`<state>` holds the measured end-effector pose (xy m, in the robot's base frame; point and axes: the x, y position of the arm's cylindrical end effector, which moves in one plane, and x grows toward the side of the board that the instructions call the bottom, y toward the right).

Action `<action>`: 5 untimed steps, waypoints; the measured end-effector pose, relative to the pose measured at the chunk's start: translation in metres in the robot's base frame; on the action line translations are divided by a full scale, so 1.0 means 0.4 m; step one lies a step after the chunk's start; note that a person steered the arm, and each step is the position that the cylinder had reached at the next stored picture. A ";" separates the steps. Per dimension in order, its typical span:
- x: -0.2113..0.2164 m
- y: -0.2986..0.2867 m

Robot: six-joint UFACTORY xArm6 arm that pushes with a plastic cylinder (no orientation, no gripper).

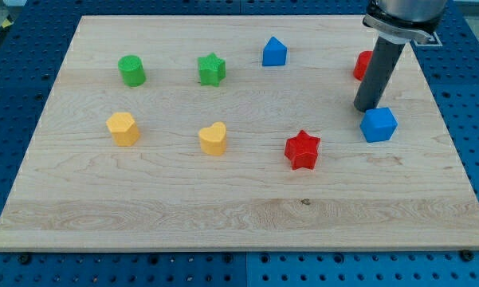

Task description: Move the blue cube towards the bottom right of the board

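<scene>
We take the blue cube as landmark; it sits on the wooden board in the view's right half, abt mid-height, well short of the bottom right corner.

Our tip is down on the board at the cube's upper-left edge, touching or v. nearly so; can't tell which. No jaws on this rig, just a straight dark rod, so nothing opens, closes or holds; the tip has hold of nothing.

Rest, rel. to the cube:
- red block: above, slightly left, partly hidden behind the rod; shape not readable.
- red star: left and a bit lower, near but apart.
- blue house-shaped block: up-left, toward the view's top.
- green star: further left, upper row.
- green cylinder: further left again, same row.
- yellow heart: far left, slightly lower than cube.
- yellow block, rounded, exact shape unclear: furthest left, abt level w/ cube.
</scene>
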<state>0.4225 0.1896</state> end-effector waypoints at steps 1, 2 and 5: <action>0.054 0.154; 0.158 0.236; -0.004 -0.024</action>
